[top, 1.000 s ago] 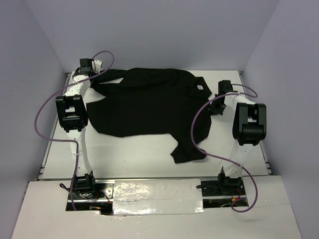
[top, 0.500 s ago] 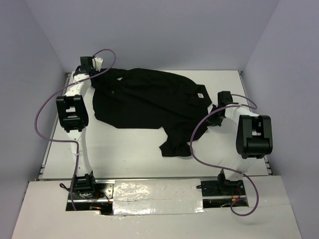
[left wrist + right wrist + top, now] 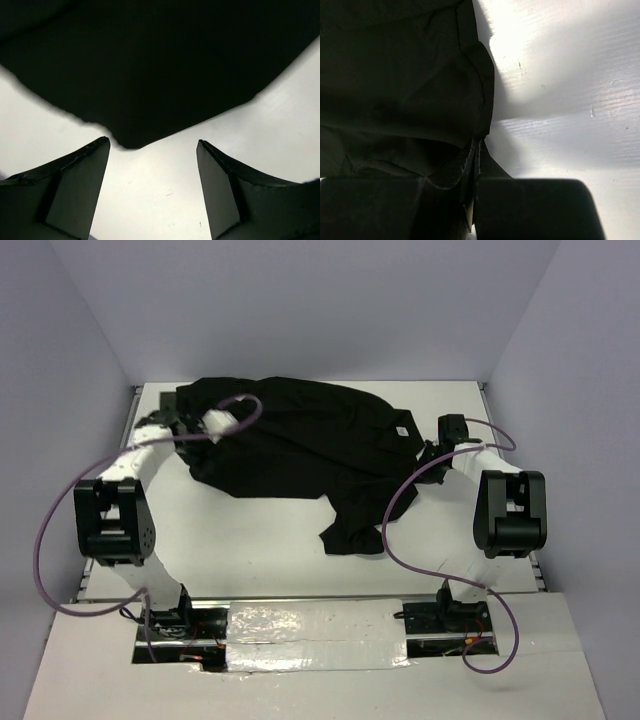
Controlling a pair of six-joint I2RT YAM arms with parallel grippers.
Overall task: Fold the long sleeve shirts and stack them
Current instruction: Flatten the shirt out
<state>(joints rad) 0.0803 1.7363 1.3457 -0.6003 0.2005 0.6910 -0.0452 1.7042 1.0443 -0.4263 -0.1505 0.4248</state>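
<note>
Left fingers (image 3: 75, 192) stand apart above the shirt's (image 3: 300, 445) edge, holding nothing. Right fingers (image 3: 530, 210) are clamped on its right edge. It lies rumpled across the far bench (image 3: 260, 550), and a one-sided pull could bunch it further.

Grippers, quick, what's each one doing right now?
Left gripper: open, holding nothing; the black long-sleeve shirt edge lies just ahead of it.
Right gripper: closed on the shirt's edge.
</note>
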